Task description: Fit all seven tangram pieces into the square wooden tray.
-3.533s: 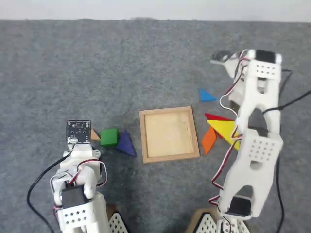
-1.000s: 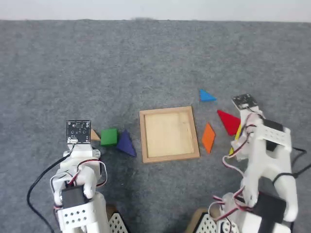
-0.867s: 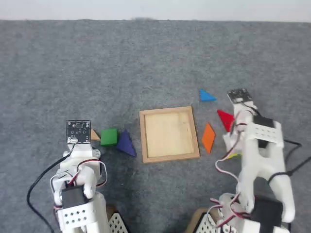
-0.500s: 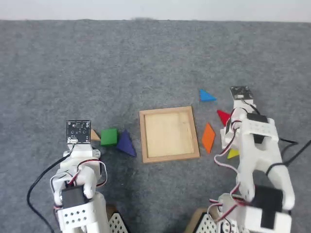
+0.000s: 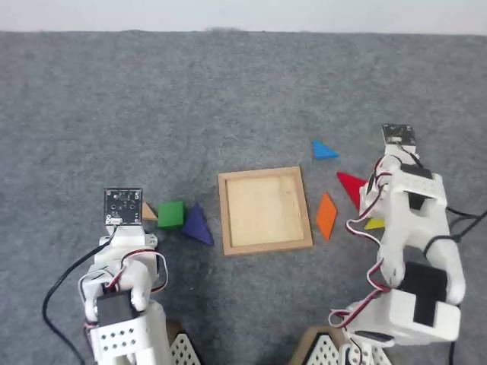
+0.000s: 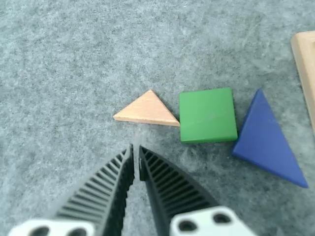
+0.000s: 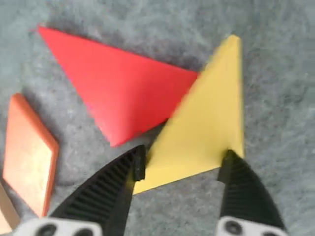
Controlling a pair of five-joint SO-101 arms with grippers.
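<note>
The square wooden tray (image 5: 265, 209) lies in the middle of the carpet with nothing in it. To one side of it sit the tan triangle (image 5: 148, 212) (image 6: 147, 110), green square (image 5: 171, 214) (image 6: 207, 115) and dark blue triangle (image 5: 196, 224) (image 6: 266, 140). My left gripper (image 6: 135, 150) is shut and holds nothing, just short of the tan triangle. On the tray's other side are a light blue triangle (image 5: 324, 150), red triangle (image 5: 352, 186) (image 7: 123, 88) and orange parallelogram (image 5: 326, 215) (image 7: 27, 155). My right gripper (image 7: 182, 164) is closing around the yellow triangle (image 5: 374, 223) (image 7: 206, 128), whose edge touches the red one.
Grey carpet covers the whole table. The right arm's body (image 5: 411, 228) hides most of the yellow piece from above. The tray's rim (image 6: 306, 64) lies just beyond the dark blue triangle. Open carpet stretches behind the tray.
The right arm pulled back from the far side and came down over the yellow triangle, which shifted away from the tray and off the red one. The left arm stayed still.
</note>
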